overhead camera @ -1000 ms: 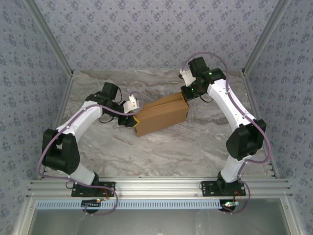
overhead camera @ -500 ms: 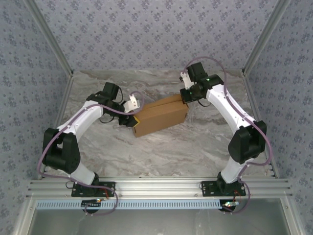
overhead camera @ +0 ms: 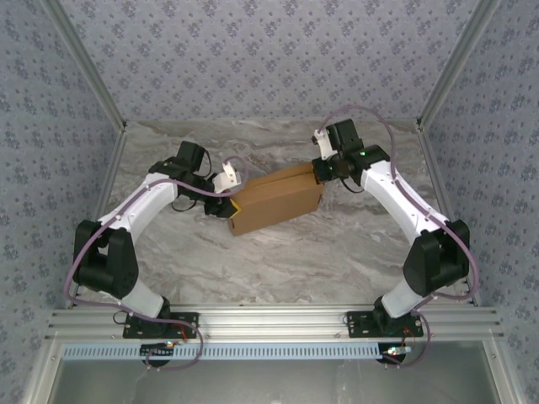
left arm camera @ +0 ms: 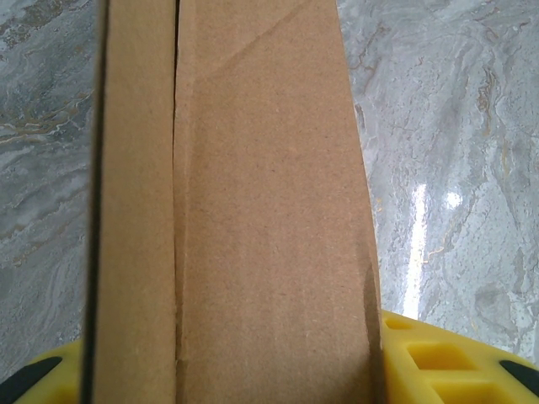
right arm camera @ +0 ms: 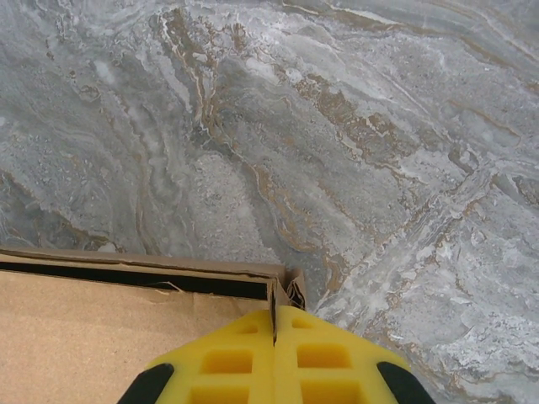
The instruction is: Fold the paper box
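**Box gripped at one end, pincer closed on its far corner**

We see the paper box [overhead camera: 278, 198] lying on the table [overhead camera: 337, 252] between the two arms. Its long axis runs straight from the left pincer [overhead camera: 229, 204] towards the right pincer [overhead camera: 321, 170]. The left pincer grips the box's near end. In the left wrist view the cardboard fills the gap between its yellow pads [left arm camera: 484, 358] and stretches directly ahead of them. The right pincer is shut on a thin edge of the cardboard, pinched between its two yellow fingers. From its own camera, the box's corner sits right at the fingertips, its edge between them, with the open dark edge of the top flap running off leftward. We judge the right arm the nearer one to that far corner, so any tucking there falls to it.

Compared with a second ago, the box and the left arm have not shifted. The right arm's elbow has swung outward and its wrist has dropped closer over the corner.
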{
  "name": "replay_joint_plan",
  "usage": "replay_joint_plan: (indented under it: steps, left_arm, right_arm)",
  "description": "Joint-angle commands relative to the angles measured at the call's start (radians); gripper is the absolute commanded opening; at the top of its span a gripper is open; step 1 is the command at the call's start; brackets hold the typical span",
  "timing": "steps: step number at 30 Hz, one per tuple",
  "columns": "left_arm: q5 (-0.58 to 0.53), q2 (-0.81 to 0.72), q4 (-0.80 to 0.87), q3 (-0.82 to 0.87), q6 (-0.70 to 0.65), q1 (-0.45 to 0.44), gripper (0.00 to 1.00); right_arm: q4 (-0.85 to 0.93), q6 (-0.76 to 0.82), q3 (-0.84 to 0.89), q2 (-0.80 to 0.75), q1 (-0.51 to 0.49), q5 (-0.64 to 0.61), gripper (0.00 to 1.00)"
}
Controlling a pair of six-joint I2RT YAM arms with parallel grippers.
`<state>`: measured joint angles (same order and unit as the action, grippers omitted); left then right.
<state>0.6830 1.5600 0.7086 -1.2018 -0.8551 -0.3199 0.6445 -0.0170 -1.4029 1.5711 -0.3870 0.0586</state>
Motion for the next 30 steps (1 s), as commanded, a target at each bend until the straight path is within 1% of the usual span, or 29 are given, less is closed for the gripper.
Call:
replay_joint_plan:
  steps: [1, 5, 10, 11, 15, 22, 25, 27, 30]
  left_arm:
    - [-0.045, 0.015, -0.009, -0.005, 0.035, 0.026, 0.38]
    - [-0.046, 0.013, -0.016, -0.008, 0.045, 0.029, 0.40]
    - [-0.032, 0.002, -0.024, -0.015, 0.083, 0.028, 0.48]
    - [-0.028, -0.004, -0.053, -0.017, 0.096, 0.028, 0.49]
    - [-0.002, -0.029, -0.088, -0.019, 0.136, 0.030, 0.56]
    - [0.007, -0.072, -0.140, -0.019, 0.203, 0.032, 0.68]
    - [-0.001, -0.085, -0.155, -0.018, 0.237, 0.031, 0.73]
    - [-0.018, -0.095, -0.172, -0.011, 0.266, 0.032, 0.74]
    - [-0.047, -0.128, -0.229, 0.011, 0.346, 0.033, 0.77]
  right_arm:
    - [0.006, 0.022, 0.079, -0.034, 0.000, -0.049, 0.00]
    - [-0.072, 0.031, 0.147, -0.075, 0.000, -0.054, 0.00]
    - [-0.144, 0.015, 0.202, -0.111, 0.000, -0.052, 0.00]
    - [-0.151, 0.011, 0.202, -0.114, 0.000, -0.050, 0.00]
    - [-0.158, 0.005, 0.202, -0.117, -0.006, -0.056, 0.00]
    - [-0.150, 0.005, 0.202, -0.119, -0.013, -0.063, 0.00]
    - [-0.151, 0.001, 0.202, -0.118, -0.015, -0.061, 0.00]
    - [-0.152, 0.000, 0.202, -0.117, -0.021, -0.062, 0.00]
    - [-0.151, -0.004, 0.199, -0.115, -0.027, -0.062, 0.00]
